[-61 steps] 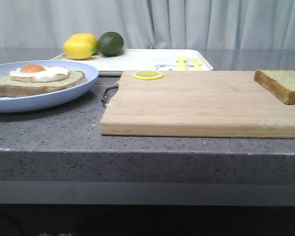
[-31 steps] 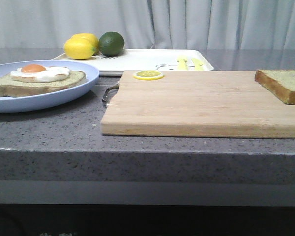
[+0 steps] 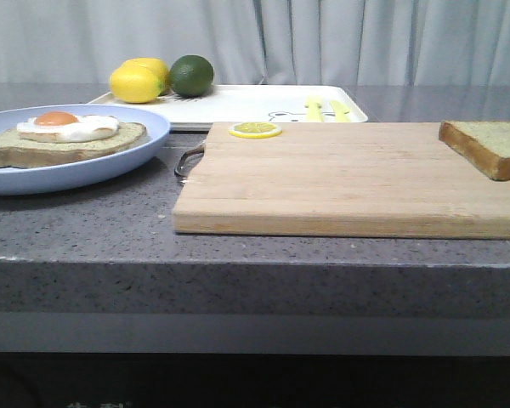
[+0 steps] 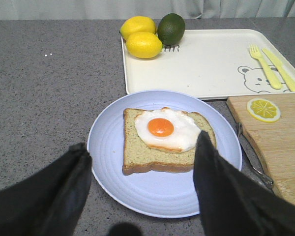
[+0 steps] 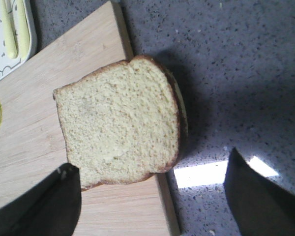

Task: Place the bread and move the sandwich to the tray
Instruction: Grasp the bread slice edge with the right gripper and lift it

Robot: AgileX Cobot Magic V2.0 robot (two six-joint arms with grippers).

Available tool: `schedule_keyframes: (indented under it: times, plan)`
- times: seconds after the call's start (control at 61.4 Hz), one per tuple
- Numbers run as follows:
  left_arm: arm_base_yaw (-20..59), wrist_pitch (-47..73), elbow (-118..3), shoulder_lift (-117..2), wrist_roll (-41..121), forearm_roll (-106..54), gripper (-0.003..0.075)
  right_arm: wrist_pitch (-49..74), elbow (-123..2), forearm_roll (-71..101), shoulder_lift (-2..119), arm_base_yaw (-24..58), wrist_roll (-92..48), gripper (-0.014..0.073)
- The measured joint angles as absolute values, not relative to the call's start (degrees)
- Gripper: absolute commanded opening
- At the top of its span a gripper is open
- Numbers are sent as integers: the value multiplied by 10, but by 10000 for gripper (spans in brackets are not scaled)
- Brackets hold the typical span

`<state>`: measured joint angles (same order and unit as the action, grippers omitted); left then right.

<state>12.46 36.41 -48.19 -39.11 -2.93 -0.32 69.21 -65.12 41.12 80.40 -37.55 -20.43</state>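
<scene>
Right wrist view: your right gripper (image 5: pixel 150 196) hangs above the bread (image 5: pixel 119 123), jaws spread wide, nothing held. One finger (image 5: pixel 42 204) sits over the cutting board (image 5: pixel 49 98), the other over the bare counter (image 5: pixel 246 73) past the board's edge. The slice lies just ahead of the gap between them, not yet inside it. It's roughly square, so there's no real long axis; the flat side edges run roughly in line with the fingers, rounded crust toward the counter side. One edge overhangs the board's edge a little, which I'd judge gives the outer finger room to get under the crust line.

Left wrist view: your left gripper (image 4: pixel 140 194) is also spread wide and empty, over the near rim of the blue plate (image 4: pixel 108 187). The open-faced slice with the fried egg (image 4: pixel 167 129) sits centred on that plate, just ahead of the jaws. The tray (image 4: pixel 206 64) is beyond the plate, touching or nearly touching its far rim; lemons (image 4: pixel 140 37) and a lime (image 4: pixel 171 28) fill one corner, a fork and knife (image 4: pixel 270 66) lie at the other end.

Front view: bread at the board's far right, plate at far left, well apart. The right arm is clearly the nearer one for the bread. The sandwich isn't closed yet; bread placement comes first.
</scene>
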Motion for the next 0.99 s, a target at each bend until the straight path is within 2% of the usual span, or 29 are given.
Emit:
schedule_keyframes:
  times: [0.44, 0.993]
  plan:
    - [125, 365, -482, -390, -25, -5, 438, 693, -651, 509, 927, -377, -299, 603]
    - [125, 365, -482, -390, -25, -5, 439, 686, -657, 547, 1001, -343, -337, 601]
